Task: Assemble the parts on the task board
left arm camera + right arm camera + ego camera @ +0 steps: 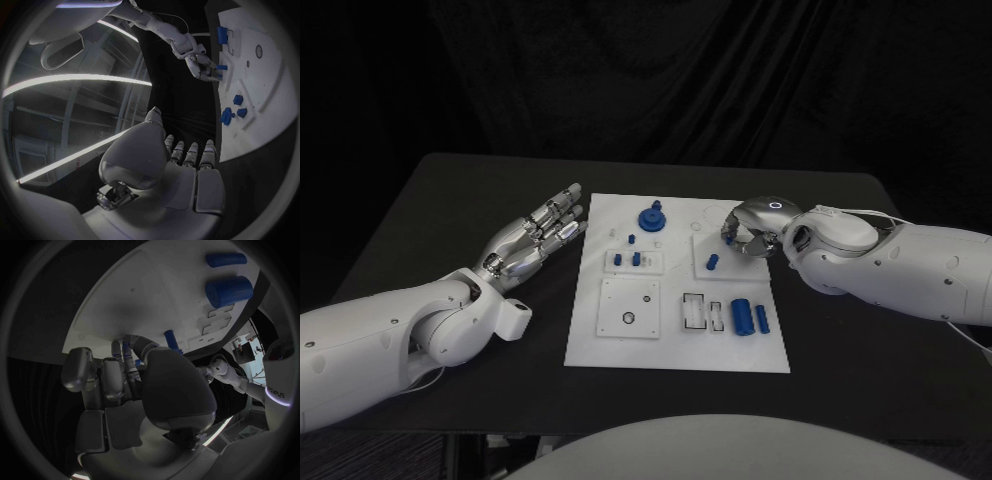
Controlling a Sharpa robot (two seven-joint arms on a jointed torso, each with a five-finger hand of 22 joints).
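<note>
**My two robot hands at the white board**

My left robot hand (542, 234) floats over the bench (459, 200), just beside the left edge of the white board (678, 350). Its fingers are out straight and a bit apart, and it holds nothing.

My right robot hand (759, 228) is over the far right corner of the board, with its fingers curled down. I cannot tell if it has hold of anything. A small blue peg (713, 262) stands just beside its fingertips.

A blue knob (652, 217) stands near the far edge of the board. Some small blue pegs (626, 259) stand on a narrow oblong plate close to the left edge. Two blue rollers (751, 318) lie side by side near the right edge, next to some slots. A white plate with holes (630, 306) sits toward the near left corner.
</note>
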